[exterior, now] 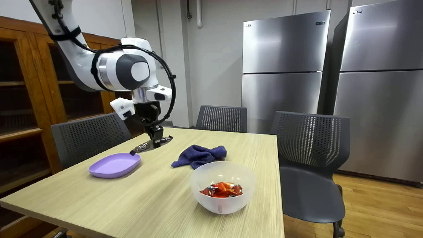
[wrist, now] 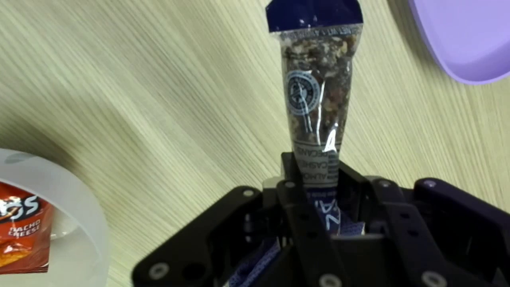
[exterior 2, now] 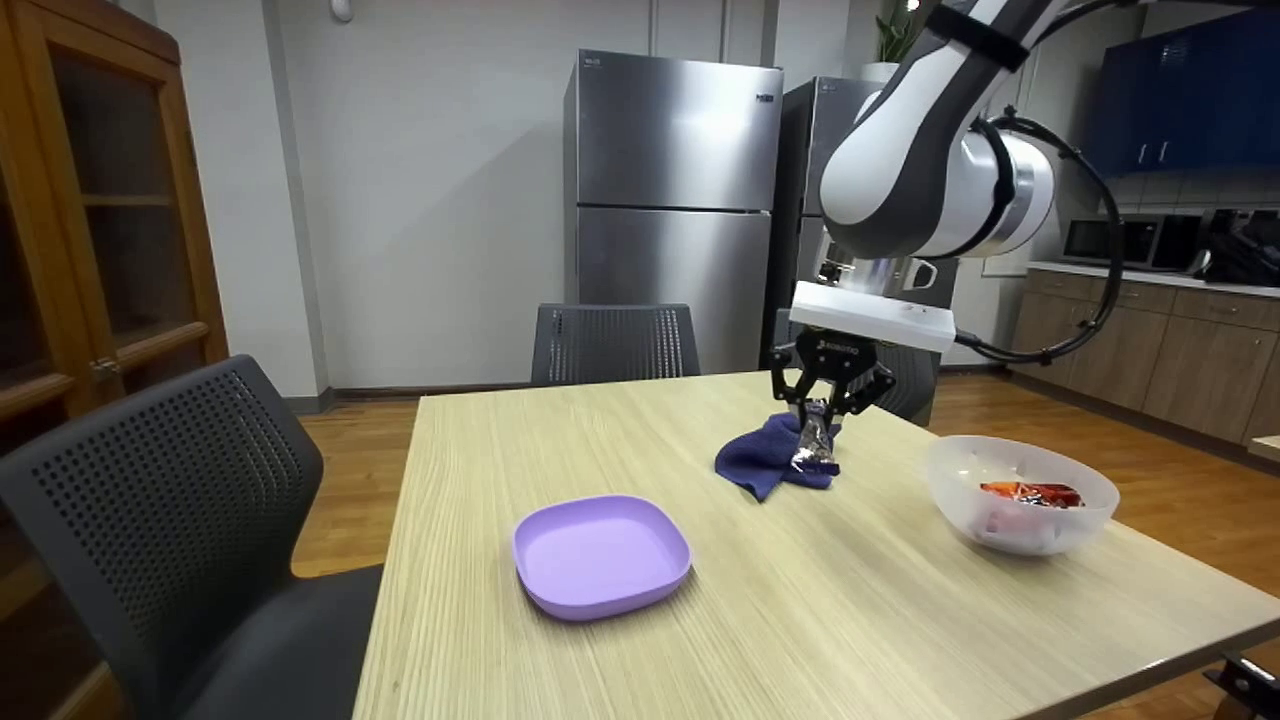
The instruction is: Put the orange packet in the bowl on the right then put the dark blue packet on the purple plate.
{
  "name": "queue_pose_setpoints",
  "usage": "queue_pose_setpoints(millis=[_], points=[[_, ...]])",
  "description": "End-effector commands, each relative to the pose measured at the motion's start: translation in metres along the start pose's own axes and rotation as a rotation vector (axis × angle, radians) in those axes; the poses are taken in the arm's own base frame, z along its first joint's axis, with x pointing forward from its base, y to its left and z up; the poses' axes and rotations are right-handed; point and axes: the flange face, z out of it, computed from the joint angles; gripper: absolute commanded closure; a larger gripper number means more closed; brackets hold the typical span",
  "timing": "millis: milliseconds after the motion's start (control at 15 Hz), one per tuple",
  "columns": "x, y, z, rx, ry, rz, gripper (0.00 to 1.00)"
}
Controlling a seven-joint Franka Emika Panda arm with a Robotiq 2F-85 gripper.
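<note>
My gripper (exterior: pixel 156 142) is shut on the dark blue packet (exterior: pixel 144 147), a clear-windowed bar with dark blue ends, and holds it above the table. In the wrist view the packet (wrist: pixel 318 99) sticks out between the fingers (wrist: pixel 314 171); its near end lies deep in the jaws. Another exterior view also shows the gripper (exterior 2: pixel 816 408) and packet (exterior 2: pixel 815 450). The orange packet (exterior: pixel 222 190) lies inside the frosted bowl (exterior: pixel 198 185), also in the wrist view (wrist: pixel 24 229). The purple plate (exterior: pixel 114 164) is bare; it also shows in an exterior view (exterior 2: pixel 600 555).
A crumpled dark blue cloth (exterior: pixel 200 155) lies on the table (exterior: pixel 158 198) between plate and bowl, partly behind the gripper in the wrist view (wrist: pixel 255 263). Dark chairs (exterior: pixel 310 142) stand around the table edges.
</note>
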Motion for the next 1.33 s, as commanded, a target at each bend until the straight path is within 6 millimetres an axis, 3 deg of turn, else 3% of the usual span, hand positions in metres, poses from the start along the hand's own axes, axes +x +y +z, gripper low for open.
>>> queue_pose_setpoints(millis=[0,800,1267], points=[[-0.019,-0.019,-0.014,-0.009,0.003,0.05,0.94],[-0.04,-0.093,-0.022,0.022,-0.006,0.079,0.94],[-0.054,-0.151,-0.015,0.037,-0.026,0.096,0.94]])
